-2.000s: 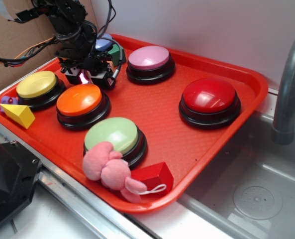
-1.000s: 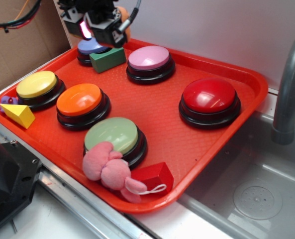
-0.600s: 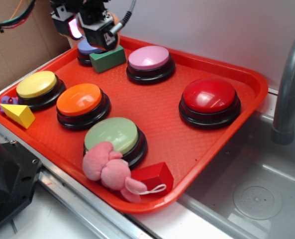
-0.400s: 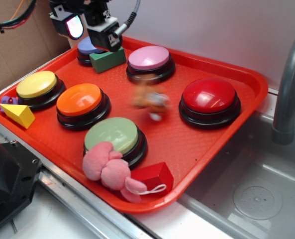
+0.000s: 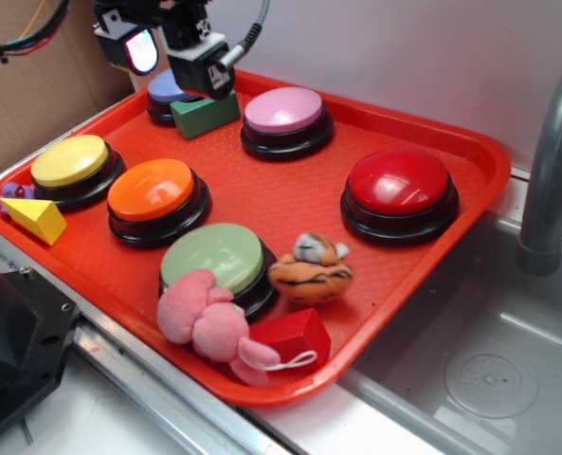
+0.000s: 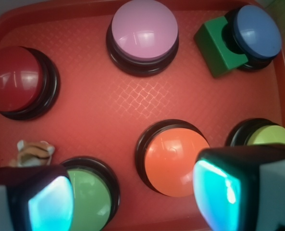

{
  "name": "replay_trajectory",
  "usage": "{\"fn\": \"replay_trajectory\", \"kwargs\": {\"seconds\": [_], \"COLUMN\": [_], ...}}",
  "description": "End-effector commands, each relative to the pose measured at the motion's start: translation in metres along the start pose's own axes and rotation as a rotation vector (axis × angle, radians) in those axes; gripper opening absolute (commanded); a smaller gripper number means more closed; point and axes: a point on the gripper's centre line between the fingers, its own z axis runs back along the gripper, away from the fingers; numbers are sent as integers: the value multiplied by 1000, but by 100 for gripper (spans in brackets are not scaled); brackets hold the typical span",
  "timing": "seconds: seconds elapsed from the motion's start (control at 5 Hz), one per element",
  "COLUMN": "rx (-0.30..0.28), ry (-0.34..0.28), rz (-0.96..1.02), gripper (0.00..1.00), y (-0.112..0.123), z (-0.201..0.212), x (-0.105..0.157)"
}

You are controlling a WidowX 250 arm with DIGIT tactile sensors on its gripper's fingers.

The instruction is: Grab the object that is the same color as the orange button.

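- At the far left of your exterior view, a yellow wedge (image 5: pixel 35 219) lies on the red tray's (image 5: pixel 309 237) left edge, just beside the yellow button (image 5: pixel 70 162).
- Your gripper (image 5: pixel 172 52) hangs high over the tray's left half, near the orange and green buttons. In the wrist view its two fingers (image 6: pixel 231 190) stand wide apart with nothing between them.
- The orange button (image 5: pixel 152 191) sits right of the yellow one, in the tray's left half; in the wrist view it shows directly below, between the fingers (image 6: pixel 175 158).
- The green button (image 5: pixel 214 258) is nearer the front edge, with a pink plush toy (image 5: pixel 205 322) leaning against its front.
- The pink button (image 5: pixel 283 111) sits at the back, right of the green block.
- The tiger (image 5: pixel 311 270) you are after lies on the tray floor, touching the green button's right side, just behind the red block (image 5: pixel 292 338) and well apart from your gripper. The wrist view catches only a bit of it (image 6: pixel 32 151) at the left edge.
- The red button (image 5: pixel 400 184) takes the tray's right half, behind and right of the tiger.
- A grey faucet (image 5: pixel 553 171) rises over the sink (image 5: pixel 480 370) at the far right.
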Motion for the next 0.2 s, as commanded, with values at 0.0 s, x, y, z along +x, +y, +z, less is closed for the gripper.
{"fn": "replay_trajectory", "kwargs": {"seconds": [0.0], "rx": [-10], "ry": [-46], "rz": [-2], "gripper": [100], "y": [4], "z": [14], "x": [8]}}
